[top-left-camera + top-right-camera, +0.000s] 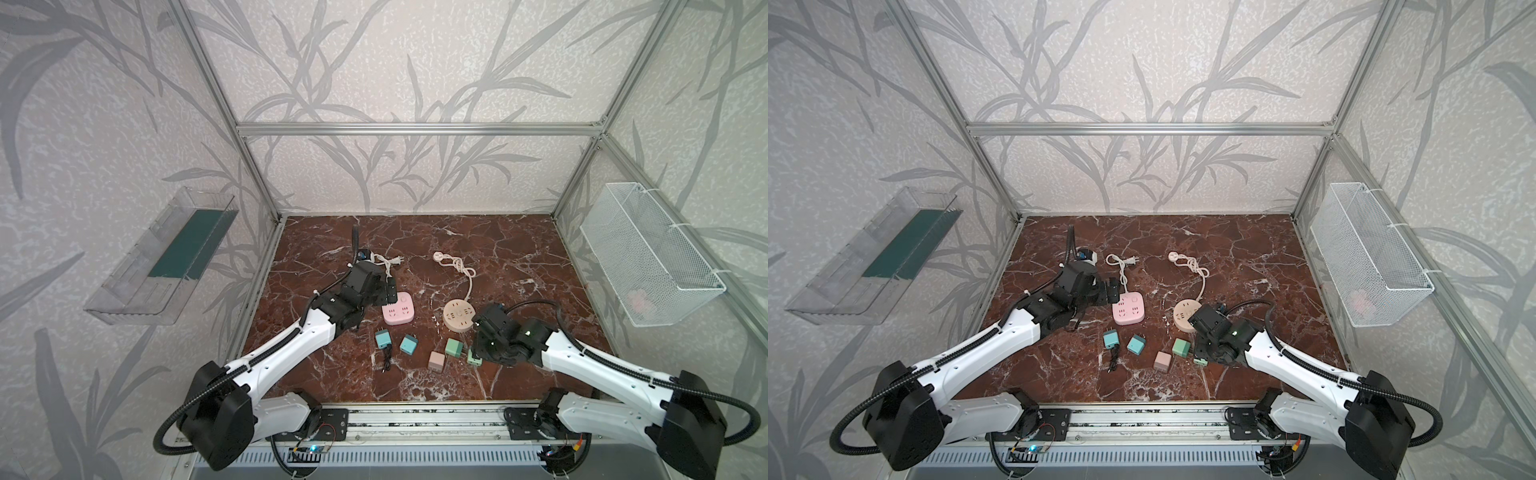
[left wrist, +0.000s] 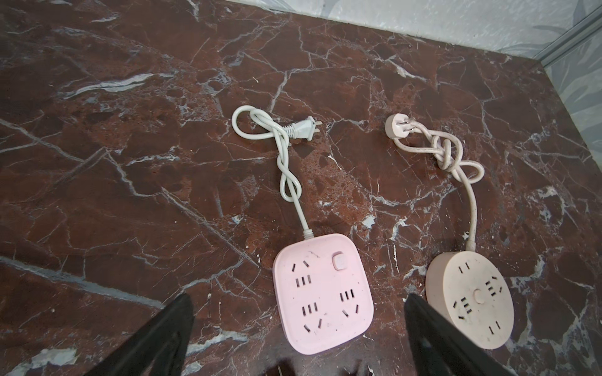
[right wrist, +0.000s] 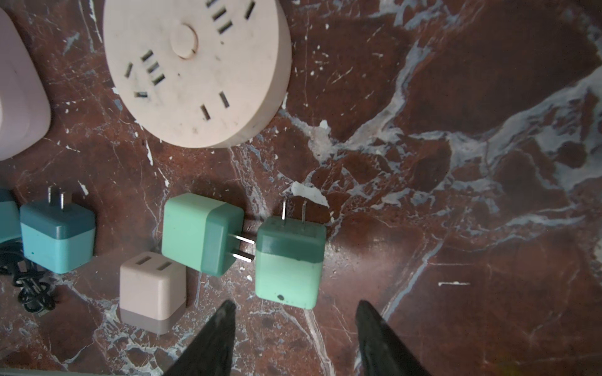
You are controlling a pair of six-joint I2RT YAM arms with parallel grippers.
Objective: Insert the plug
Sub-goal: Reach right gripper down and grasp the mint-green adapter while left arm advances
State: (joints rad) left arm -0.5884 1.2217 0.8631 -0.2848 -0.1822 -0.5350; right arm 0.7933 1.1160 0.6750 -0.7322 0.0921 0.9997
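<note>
A clear shelf (image 1: 162, 257) hangs on the wall far to the left of the pink socket block (image 1: 399, 313). The left hand (image 1: 391, 293) hovers right at that block's rear left edge, fingers spread wide with nothing between them. The block lies flat on the marbled surface (image 1: 519, 257), sockets up. Its white cord (image 2: 283, 156) loops away behind it to a two-pin plug.

Just in front of the block sit two teal plugs (image 1: 382, 338) (image 1: 409, 345), with a small black cable (image 1: 387, 359) coiled beside the left one. To the block's right, a little apart, lies the round beige socket (image 1: 458, 316), with its knotted cord (image 1: 457, 266) trailing to the rear.

In front and to the right of the block a pinkish cube adapter (image 1: 436, 360) rests beside a green plug (image 1: 453, 347), whose prongs point at the mint plug (image 3: 288, 263). I cannot tell whether they touch it. The mint plug lies on the surface further right, prongs aimed away from the right hand (image 3: 295, 304). That hand hangs low over it, fingers parted on either side of its near end and not clamped on it.

A white wire basket (image 1: 652, 257) hangs on the wall far to the block's right.
</note>
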